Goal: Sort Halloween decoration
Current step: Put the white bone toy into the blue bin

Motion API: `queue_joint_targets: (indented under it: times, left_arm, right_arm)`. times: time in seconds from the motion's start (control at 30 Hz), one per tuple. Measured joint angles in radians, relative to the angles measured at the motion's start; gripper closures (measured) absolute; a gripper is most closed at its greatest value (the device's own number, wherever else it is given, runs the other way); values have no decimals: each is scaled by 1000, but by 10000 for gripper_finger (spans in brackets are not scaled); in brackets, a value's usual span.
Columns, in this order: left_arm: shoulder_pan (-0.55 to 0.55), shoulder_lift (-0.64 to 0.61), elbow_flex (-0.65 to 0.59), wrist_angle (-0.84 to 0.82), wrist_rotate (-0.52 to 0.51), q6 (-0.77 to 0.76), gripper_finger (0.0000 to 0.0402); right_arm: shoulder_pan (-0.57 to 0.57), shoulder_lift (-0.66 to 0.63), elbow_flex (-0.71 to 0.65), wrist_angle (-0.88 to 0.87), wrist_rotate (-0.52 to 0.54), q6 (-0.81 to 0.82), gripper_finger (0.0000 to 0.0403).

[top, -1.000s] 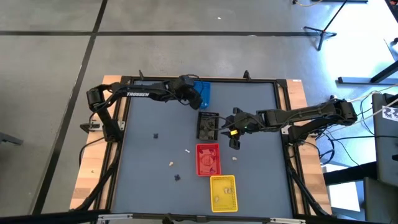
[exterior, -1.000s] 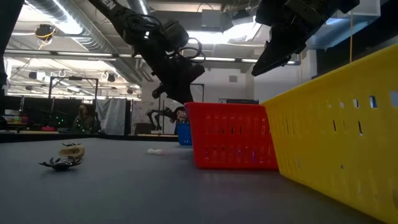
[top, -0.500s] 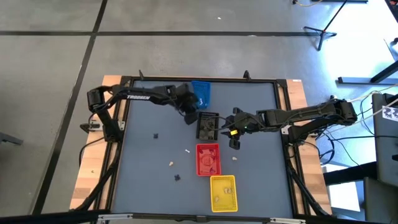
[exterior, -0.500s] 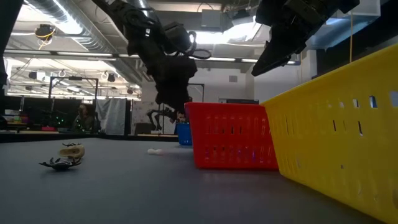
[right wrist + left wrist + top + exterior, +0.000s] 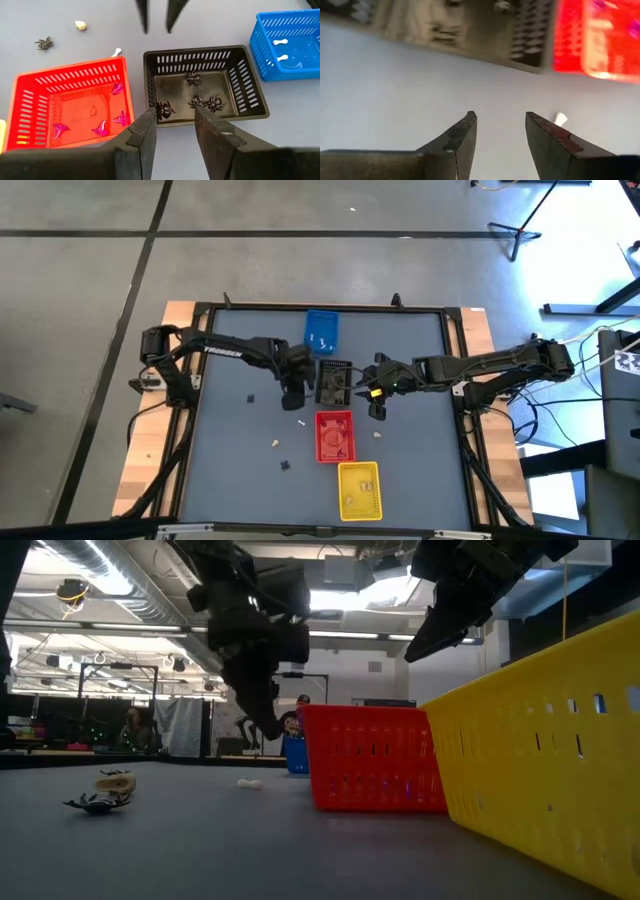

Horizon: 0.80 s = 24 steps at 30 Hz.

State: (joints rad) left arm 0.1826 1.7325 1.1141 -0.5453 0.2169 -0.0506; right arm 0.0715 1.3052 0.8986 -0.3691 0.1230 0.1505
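Note:
Small Halloween decorations lie loose on the grey table: a white bone (image 5: 302,421) (image 5: 560,119), a cream piece (image 5: 275,443), two black spiders (image 5: 250,397) (image 5: 284,465) and another cream piece (image 5: 378,435). My left gripper (image 5: 294,400) (image 5: 500,120) points down, open, just left of the black tray (image 5: 335,382) and above the table near the bone. My right gripper (image 5: 377,410) (image 5: 172,117) hovers open over the black tray's right side, with nothing between its fingers.
Four trays run in a line from far to near: blue (image 5: 321,332) with white bones, black with spiders (image 5: 202,100), red (image 5: 335,436) with purple hats (image 5: 117,89), yellow (image 5: 359,488). A raised frame edges the table. Bare grey table lies on the left half.
My left gripper has left the blue tray and swung toward the table's near edge, to beside the black tray's left side. It has sunk a little and tipped from slanting to pointing steeply down. The right arm has kept still.

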Motion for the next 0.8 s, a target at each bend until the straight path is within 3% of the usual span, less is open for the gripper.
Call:
queue_joint_targets:
  times: [0.17,0.3,0.53,0.8]
  left_arm:
    - [-102,0,0,3,-20,144,242]
    - [-189,0,0,7,-103,218,242]
    - [-298,24,0,27,-178,219,243]
    - [-337,81,0,32,-252,214,246]
  right_arm:
    - [0,0,0,0,0,0,269]
    - [0,0,0,0,0,0,269]
    - [0,0,0,4,0,0,269]
    - [0,0,0,10,0,0,269]
